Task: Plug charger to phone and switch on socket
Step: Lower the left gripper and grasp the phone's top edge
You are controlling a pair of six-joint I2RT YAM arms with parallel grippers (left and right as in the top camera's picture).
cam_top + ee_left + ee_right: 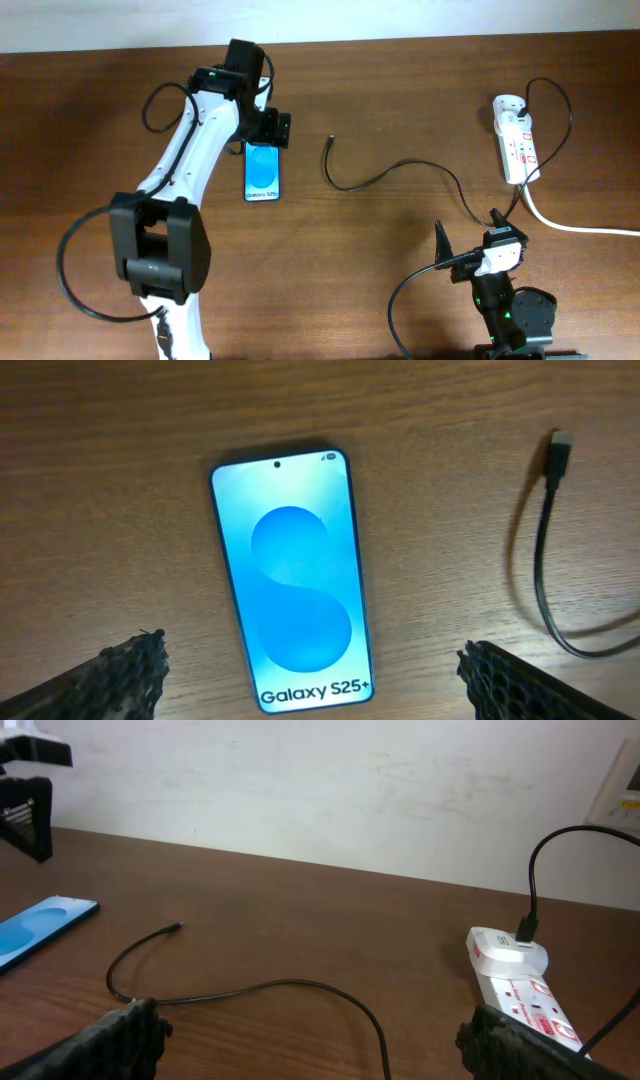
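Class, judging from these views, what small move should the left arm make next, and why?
Probably lower the open left gripper around the phone to steady it: it hovers just above, and the charger lies unplugged beside the phone.

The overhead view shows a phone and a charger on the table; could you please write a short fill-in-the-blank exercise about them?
1. The phone lies with its lit screen facing ____.
2. The left gripper, wide open, hovers above the ____.
3. The charger has its loose plug lying on the phone's ____ side.
4. Its other end enters a white adapter on the ____.
Missing words: up; phone; right; power strip.
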